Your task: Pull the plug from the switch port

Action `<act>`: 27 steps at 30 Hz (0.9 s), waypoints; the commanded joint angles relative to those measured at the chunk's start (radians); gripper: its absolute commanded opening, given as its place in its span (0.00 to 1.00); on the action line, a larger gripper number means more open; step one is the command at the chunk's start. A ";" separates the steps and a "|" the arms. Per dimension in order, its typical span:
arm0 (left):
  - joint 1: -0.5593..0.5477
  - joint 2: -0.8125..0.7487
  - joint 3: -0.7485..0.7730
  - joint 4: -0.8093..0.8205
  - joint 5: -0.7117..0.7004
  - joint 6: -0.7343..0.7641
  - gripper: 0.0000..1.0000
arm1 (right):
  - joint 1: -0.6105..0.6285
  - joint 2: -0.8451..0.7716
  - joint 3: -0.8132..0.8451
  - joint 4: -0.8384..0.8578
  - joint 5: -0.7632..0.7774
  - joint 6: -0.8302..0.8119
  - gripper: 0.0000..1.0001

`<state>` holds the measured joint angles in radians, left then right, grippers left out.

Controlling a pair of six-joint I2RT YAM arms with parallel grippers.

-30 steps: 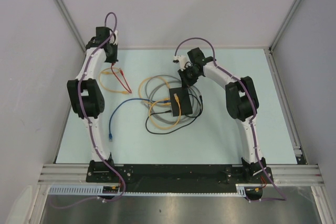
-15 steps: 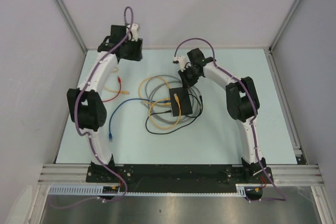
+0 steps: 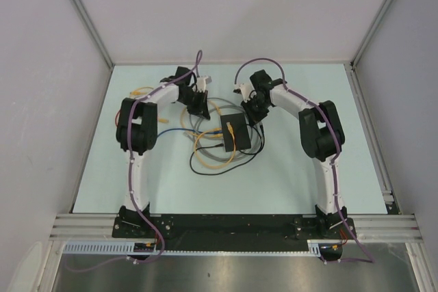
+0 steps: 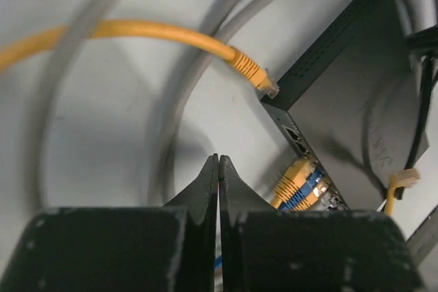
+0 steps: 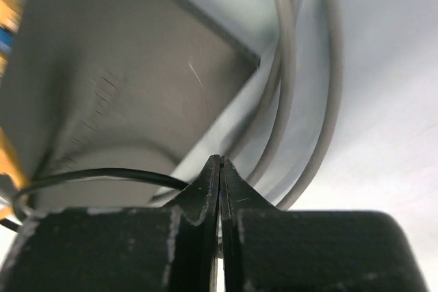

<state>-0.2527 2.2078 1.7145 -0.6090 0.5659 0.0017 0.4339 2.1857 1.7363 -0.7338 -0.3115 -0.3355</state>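
The black switch [image 3: 233, 133] lies mid-table among coiled cables. In the left wrist view the switch [image 4: 356, 94] fills the right side, with a yellow plug [image 4: 293, 177] and a blue plug [image 4: 306, 191] seated in its port row. A loose yellow plug [image 4: 256, 76] lies by its corner. My left gripper [image 3: 200, 106] is shut and empty, just left of the switch; its tips [image 4: 218, 162] hang a little short of the ports. My right gripper [image 3: 256, 111] is shut and empty at the switch's far right corner [image 5: 123, 80].
Grey cable loops [image 3: 205, 111] [image 5: 294, 66], a yellow cable [image 3: 205, 143], a black cable [image 3: 212, 169] [image 5: 102, 176] and a blue cable [image 3: 164, 135] ring the switch. A yellow cable [image 3: 140, 91] lies at the far left. Walls enclose the table on three sides.
My left arm has swung from the far left corner rightward and down beside the switch. My right gripper has shifted slightly toward the switch's far corner. The switch has not moved.
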 commanded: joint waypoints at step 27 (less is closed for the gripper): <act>-0.074 0.041 0.344 -0.069 0.204 0.024 0.49 | 0.037 -0.104 0.048 -0.049 0.041 -0.050 0.00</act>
<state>-0.3382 2.3939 2.0533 -0.6937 0.7300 0.0261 0.4385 2.1204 1.6947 -0.7971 -0.2607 -0.3763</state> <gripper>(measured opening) 0.457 0.009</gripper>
